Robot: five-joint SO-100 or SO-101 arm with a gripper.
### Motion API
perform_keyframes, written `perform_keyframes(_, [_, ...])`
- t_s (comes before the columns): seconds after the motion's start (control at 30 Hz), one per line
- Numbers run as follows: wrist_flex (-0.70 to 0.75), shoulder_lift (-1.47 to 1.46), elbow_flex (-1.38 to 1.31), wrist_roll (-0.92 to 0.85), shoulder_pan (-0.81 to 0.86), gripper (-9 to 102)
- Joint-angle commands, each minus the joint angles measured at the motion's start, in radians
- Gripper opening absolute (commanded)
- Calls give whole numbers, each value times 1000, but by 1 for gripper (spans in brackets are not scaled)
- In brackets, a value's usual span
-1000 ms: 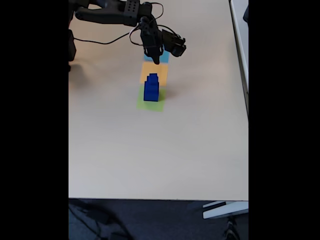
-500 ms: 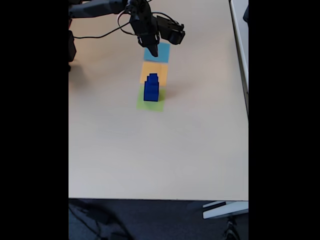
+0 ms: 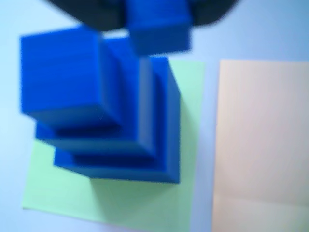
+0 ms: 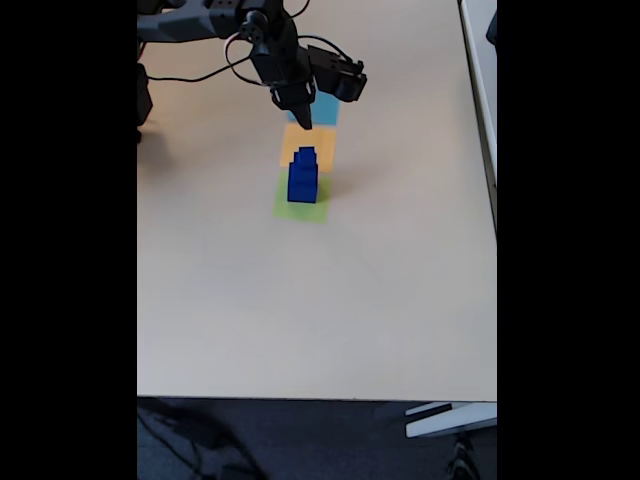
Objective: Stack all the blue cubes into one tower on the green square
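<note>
Four stepped blue cubes [image 3: 111,121], perhaps, appear close-up; fixed view blurs tower [image 4: 302,176].

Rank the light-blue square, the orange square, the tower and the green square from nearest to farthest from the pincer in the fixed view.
From the pincer:
1. Light-blue square, beside and behind the tip at the row's far end.
2. Orange square, just below the tip, mid-row.
3. Tower, standing in front of the orange square.
4. Green square, under the tower at the near end.
</note>
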Motion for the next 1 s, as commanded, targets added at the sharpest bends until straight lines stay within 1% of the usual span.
perform_keyframes(0.0, [-23, 34, -83, -51, 20, 0])
perform_keyframes(0.27, [-25, -2, -95, -117, 49, 0])
perform_keyframes(0.97, [-38, -75, -120, -97, 86, 0])
